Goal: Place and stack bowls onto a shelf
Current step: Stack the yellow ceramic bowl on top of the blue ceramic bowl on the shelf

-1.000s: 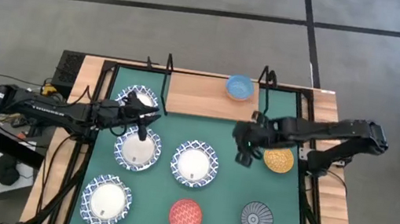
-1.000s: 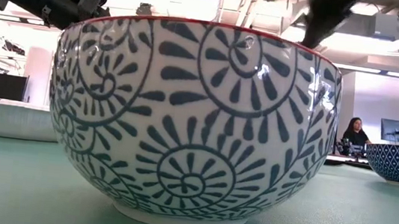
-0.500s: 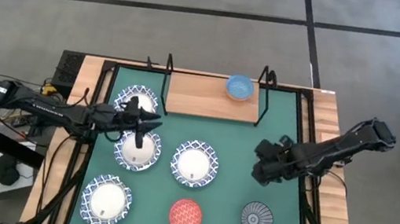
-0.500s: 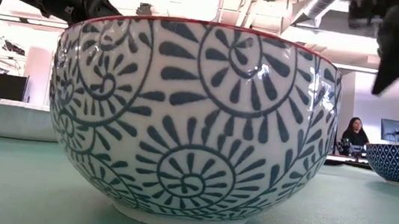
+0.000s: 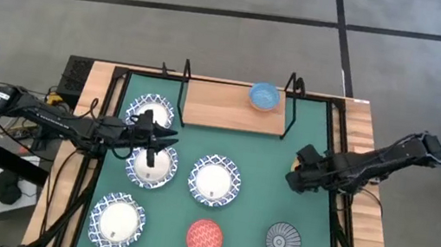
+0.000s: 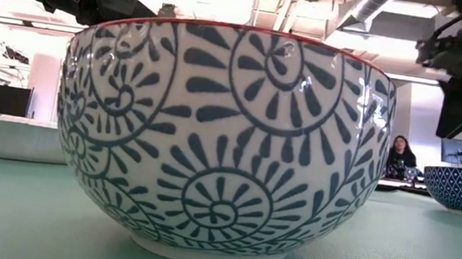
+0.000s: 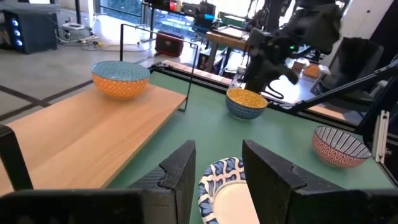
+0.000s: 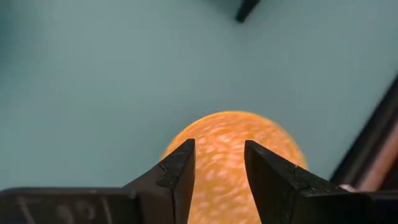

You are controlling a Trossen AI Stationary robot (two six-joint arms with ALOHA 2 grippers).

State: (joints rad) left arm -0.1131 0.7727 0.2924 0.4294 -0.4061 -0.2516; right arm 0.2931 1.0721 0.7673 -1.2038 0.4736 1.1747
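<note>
Left pincer (image 5: pixel 151 137): over the left half of the surface, above the gap between two white bowls; fingers (image 7: pixel 180 171) apart, nothing between them but the view of a bowl rim beyond.
White bowls with blue rims: four, all on the left half. One near the far left (image 5: pixel 150 111), partly covered by the left arm, one just nearer (image 5: pixel 151 166), one by the middle (image 5: pixel 213 181), one at the near left corner (image 5: pixel 118 220).
Red bowl (image 5: pixel 204 237): one, at the near edge by the middle; in the low view it fills most of the picture and hides what stands behind it.
Shelf (image 5: pixel 214 105): at the far edge, middle; the wooden board is bare but for one bowl.
Light blue bowl (image 5: pixel 264 97): one, on the right end of the shelf.
Grey striped bowl (image 5: pixel 283 241): one, near the near right corner.
Right pincer (image 5: pixel 300 175): over the right half, near the right edge; fingers (image 8: pixel 177 171) apart, and I cannot tell whether they touch the bowl.
Yellow-orange bowl (image 8: pixel 224 155): one, right under the right pincer, which hides it from above; its near part is cut off in the right wrist view.
Person (image 6: pixel 398 157): one, far off in the room, small.
</note>
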